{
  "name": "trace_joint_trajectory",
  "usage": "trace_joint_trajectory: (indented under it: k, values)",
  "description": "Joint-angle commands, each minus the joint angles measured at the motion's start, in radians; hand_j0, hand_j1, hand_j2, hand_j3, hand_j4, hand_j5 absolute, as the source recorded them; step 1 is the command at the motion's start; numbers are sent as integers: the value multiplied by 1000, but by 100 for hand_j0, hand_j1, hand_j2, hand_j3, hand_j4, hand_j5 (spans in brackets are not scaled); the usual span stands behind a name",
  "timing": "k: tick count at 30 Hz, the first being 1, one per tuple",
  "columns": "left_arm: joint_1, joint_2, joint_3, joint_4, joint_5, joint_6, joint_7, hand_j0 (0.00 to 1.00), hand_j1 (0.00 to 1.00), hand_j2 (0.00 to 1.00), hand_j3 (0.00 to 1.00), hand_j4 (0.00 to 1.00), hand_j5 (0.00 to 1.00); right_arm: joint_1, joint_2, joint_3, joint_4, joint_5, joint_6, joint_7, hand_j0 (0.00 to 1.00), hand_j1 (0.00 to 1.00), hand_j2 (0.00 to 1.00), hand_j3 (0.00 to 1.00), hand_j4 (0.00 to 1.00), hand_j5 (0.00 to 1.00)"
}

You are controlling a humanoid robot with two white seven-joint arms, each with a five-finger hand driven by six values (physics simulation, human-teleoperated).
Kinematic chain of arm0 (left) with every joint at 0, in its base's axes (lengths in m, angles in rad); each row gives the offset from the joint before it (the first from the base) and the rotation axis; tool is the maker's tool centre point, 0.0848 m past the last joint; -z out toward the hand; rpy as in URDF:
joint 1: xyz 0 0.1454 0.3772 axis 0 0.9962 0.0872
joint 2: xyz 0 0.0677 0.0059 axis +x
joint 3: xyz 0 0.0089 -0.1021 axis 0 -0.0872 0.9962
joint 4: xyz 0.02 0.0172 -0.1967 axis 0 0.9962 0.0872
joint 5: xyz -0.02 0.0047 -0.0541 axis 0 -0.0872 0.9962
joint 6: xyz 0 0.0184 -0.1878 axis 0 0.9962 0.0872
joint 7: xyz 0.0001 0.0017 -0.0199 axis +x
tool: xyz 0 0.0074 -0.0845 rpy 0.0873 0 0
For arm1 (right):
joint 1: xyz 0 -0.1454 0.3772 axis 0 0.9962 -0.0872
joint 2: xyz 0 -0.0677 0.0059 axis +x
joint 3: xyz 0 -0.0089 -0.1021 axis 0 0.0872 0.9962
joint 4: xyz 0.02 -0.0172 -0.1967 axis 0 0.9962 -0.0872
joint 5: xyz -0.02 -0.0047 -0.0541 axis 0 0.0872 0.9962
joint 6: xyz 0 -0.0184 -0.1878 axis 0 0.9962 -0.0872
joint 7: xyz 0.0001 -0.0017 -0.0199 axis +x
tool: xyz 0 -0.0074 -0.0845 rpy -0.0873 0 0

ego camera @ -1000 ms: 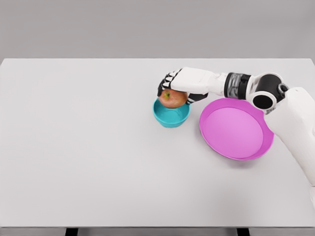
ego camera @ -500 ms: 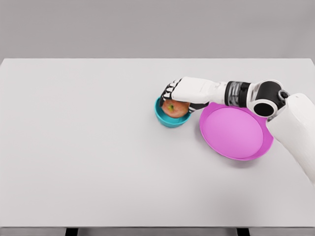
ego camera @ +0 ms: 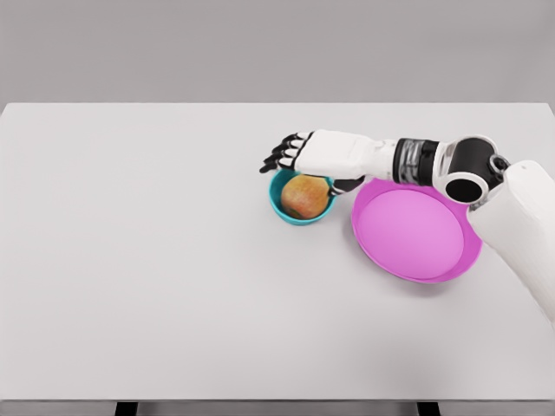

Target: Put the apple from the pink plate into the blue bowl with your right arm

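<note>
White table (ego camera: 156,277), blue bowl (ego camera: 282,208) near centre, pink plate (ego camera: 416,234) just beside it

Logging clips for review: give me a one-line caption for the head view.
Apple sits in the blue bowl; open right hand hovers above, pink plate empty beside it.

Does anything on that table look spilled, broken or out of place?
Nothing stands out. The apple sits in the blue bowl, the pink plate lies flat, and the right robot hand is open above.
</note>
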Motion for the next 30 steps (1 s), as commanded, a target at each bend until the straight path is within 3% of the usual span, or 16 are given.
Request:
trace_joint_trajectory:
  k: [1,6,10,14,18,22,30]
  values:
    - [0,0,0,0,0,0,0,100,100,100,100,100,100,0,-4,-9,-40,-10,3,-1,100,100,100,100,100,100]
    - [0,0,0,0,0,0,0,100,100,100,100,100,100,15,-60,-162,-71,-28,3,-1,100,100,100,100,100,100]
    - [0,0,0,0,0,0,0,100,100,100,100,100,100,61,-129,-289,-48,-28,3,-1,100,100,100,100,100,100]
    - [0,0,0,0,0,0,0,100,100,100,100,100,100,109,-175,-440,89,-28,3,-1,100,100,100,100,100,100]
    - [0,0,0,0,0,0,0,100,100,100,100,100,100,198,-162,-590,116,-28,3,-1,100,100,100,100,100,100]
    - [0,0,0,0,0,0,-1,100,100,100,100,100,100,239,-160,-604,112,-28,3,-1,100,100,100,100,100,100]
    - [0,0,0,0,0,0,0,100,100,100,100,100,100,255,-148,-604,106,-28,3,-1,100,100,100,100,100,100]
